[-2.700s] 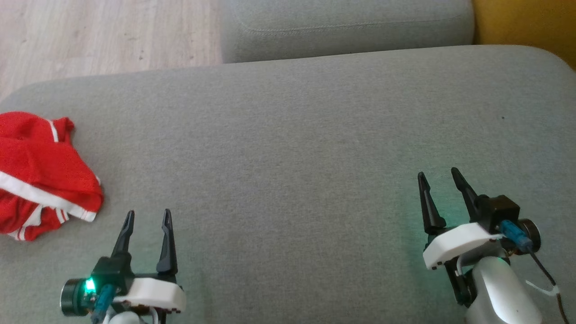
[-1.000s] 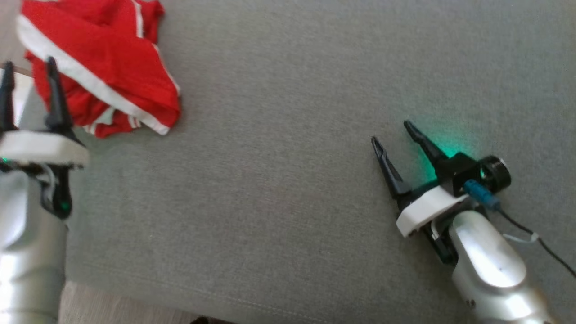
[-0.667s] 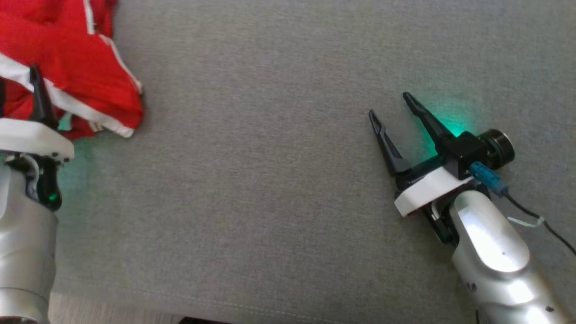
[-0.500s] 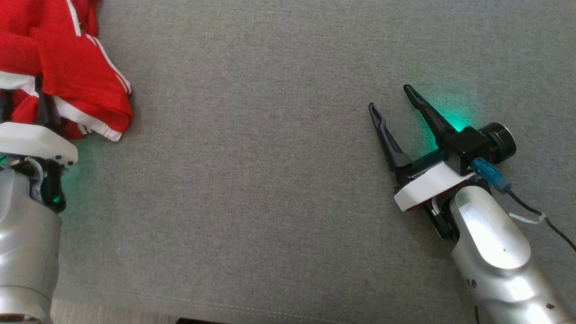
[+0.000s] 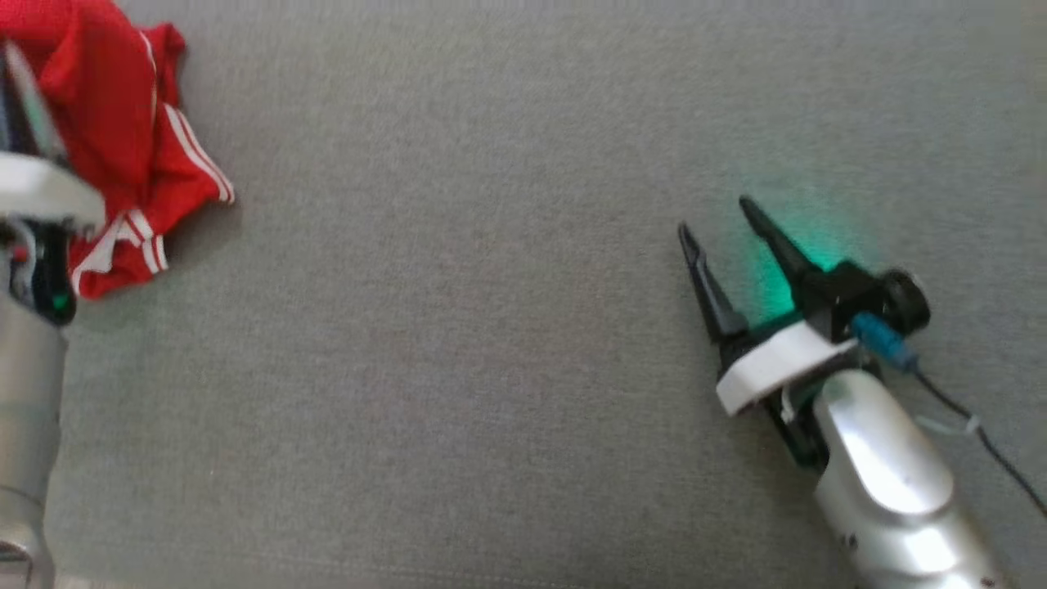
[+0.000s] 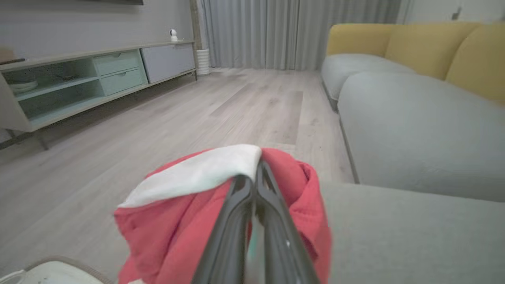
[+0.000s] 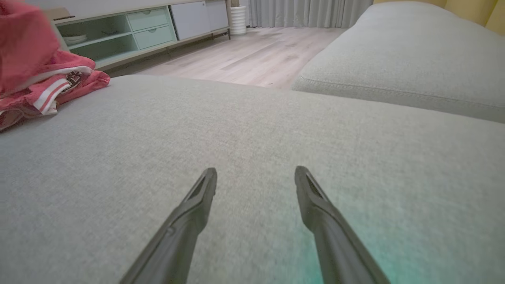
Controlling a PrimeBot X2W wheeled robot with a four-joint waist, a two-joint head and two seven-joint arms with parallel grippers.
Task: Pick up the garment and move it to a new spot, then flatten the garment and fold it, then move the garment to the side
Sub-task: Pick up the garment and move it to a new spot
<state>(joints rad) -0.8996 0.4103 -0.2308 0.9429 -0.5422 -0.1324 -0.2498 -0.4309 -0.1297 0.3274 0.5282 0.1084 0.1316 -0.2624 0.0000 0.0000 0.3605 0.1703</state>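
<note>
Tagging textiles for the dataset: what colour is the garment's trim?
The garment is red, trimmed with white stripes and a white band. The head view shows it best.

The right gripper (image 5: pixel 713 215) is showing two long, dark, tapering fingers (image 5: pixel 705 282) rising from a white plate (image 5: pixel 769 368) on a glossy silver forearm (image 5: pixel 887 483). A black cylindrical camera (image 5: pixel 900 298) is sitting beside the plate, with a blue connector (image 5: pixel 879 339) and a thin black cable (image 5: pixel 1010 470) trailing from it. The left forearm (image 5: pixel 24 409) is gleaming silver, and a green light (image 5: pixel 59 304) is glowing near its wrist.
</note>
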